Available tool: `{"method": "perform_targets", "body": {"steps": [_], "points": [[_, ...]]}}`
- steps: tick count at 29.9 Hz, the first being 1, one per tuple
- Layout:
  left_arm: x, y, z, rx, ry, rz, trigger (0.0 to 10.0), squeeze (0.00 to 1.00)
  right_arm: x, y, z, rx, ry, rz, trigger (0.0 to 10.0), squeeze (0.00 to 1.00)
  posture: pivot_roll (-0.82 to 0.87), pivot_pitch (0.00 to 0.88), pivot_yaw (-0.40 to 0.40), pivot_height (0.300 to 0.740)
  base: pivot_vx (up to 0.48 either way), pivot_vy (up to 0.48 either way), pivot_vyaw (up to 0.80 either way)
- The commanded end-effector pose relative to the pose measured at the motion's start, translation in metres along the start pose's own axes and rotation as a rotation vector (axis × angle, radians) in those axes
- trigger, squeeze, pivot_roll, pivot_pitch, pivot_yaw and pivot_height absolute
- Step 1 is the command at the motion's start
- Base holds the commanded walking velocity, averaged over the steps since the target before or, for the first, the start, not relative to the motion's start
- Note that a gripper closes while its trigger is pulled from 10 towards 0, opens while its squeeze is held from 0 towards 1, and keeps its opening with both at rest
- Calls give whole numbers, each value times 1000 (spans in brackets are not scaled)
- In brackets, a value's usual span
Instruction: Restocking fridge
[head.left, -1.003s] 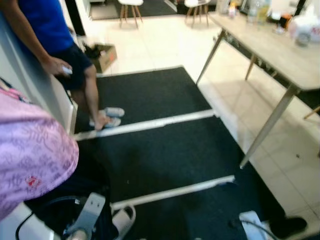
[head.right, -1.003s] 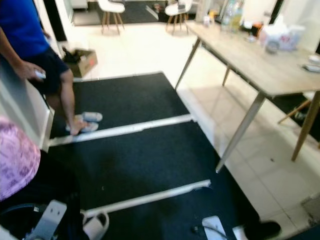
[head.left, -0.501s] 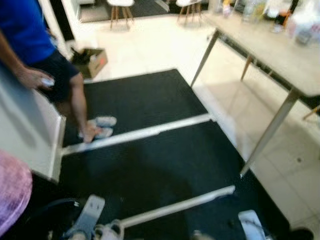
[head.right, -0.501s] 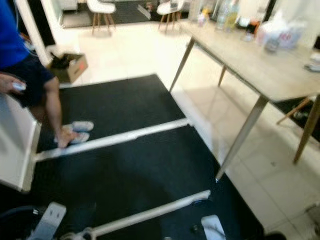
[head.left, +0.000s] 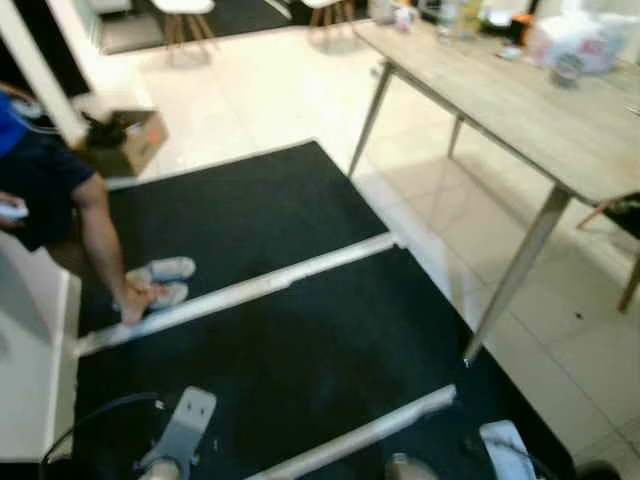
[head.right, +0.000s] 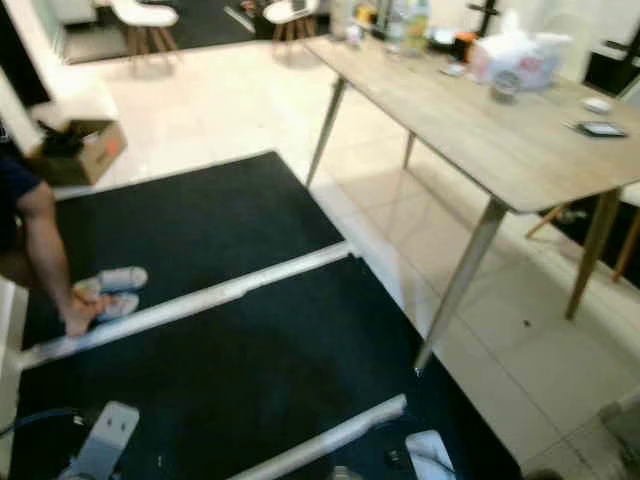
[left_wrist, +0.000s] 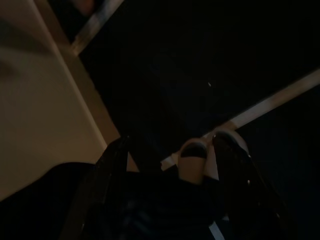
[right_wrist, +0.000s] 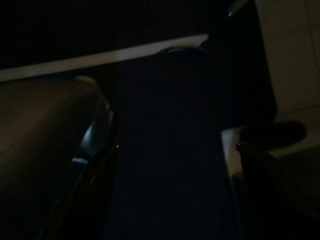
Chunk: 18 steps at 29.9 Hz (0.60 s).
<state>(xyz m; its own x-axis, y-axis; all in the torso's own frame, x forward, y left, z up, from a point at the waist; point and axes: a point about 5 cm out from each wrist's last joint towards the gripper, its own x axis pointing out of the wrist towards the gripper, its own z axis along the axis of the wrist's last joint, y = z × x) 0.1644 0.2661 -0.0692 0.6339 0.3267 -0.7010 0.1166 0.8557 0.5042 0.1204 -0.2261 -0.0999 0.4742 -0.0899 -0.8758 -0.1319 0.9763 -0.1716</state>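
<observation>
Black floor mats (head.left: 280, 330) with white strips now fill more of the view, the long pale wooden table (head.right: 480, 120) with groceries nearer, the person's legs (head.left: 95, 240) slipping leftward, both idle grippers spread, empty.

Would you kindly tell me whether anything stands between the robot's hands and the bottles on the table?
Nothing visible does: black mat and bare tiles lead to the table with the bottles; the person stands off to the left.
</observation>
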Motion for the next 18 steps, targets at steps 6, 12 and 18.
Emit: {"method": "perform_targets", "body": {"steps": [6, 12, 18], "points": [[-1, 0, -6, 11, 21, -7, 10000, 0, 1, 4, 5, 3, -15, 9, 10000, 0, 25, 12, -30, 706, 368, 0, 0], [-1, 0, -5, 11, 22, -7, 10000, 0, 2, 2, 7, 0, -19, 6, 10000, 0, 25, 5, -31, 706, 368, 0, 0], [-1, 0, -6, 9, 23, -6, 10000, 0, 2, 2, 8, -1, -20, 6, 10000, 0, 26, 3, -32, 706, 368, 0, 0]]}}
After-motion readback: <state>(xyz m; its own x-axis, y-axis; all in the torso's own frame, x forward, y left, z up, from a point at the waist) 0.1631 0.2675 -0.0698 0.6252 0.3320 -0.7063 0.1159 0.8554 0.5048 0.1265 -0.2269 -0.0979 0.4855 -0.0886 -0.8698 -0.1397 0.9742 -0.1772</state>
